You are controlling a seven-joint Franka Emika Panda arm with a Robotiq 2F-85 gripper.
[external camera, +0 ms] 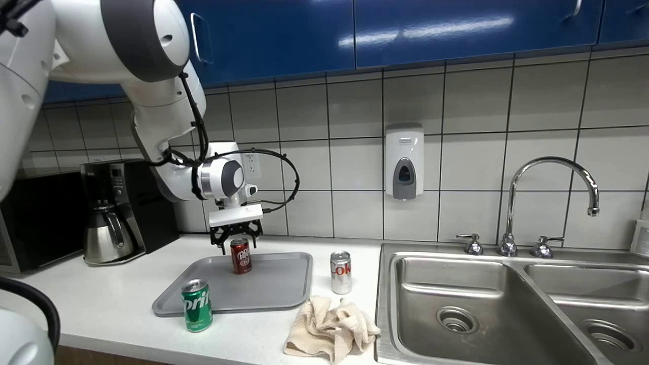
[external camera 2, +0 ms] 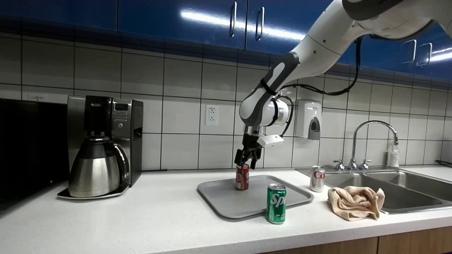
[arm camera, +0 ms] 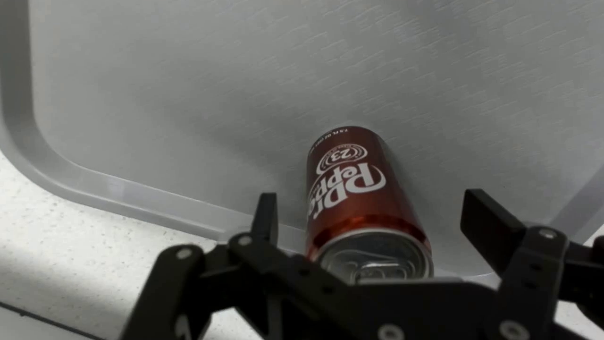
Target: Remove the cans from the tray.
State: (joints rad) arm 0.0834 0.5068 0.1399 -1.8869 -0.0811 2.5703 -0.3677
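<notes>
The dark red can [external camera: 241, 261] [external camera 2: 242, 179] [arm camera: 349, 193] stands upright on the grey tray [external camera: 276, 286] [external camera 2: 231, 206] [arm camera: 188, 94], toward its back edge. Right above it is my gripper [external camera: 239, 248] [external camera 2: 247, 165] [arm camera: 370, 203], pointing down and open, its fingers on either side of the can's top. In the wrist view, gaps show between the can and both fingers, the wider one on the right. The green can [external camera: 197, 306] [external camera 2: 276, 204] rests on the counter just off the tray's front edge. Beyond the tray's sink-side end stands the silver-white can [external camera: 340, 274] [external camera 2: 317, 180], also on the counter.
A crumpled beige cloth [external camera: 332, 329] [external camera 2: 355, 203] lies between the tray and the steel sink [external camera: 456, 289]. A coffee maker with a steel pot [external camera: 106, 238] [external camera 2: 95, 173] is at the opposite end. Tiled wall backs the counter, and blue cabinets [external camera: 274, 35] hang above.
</notes>
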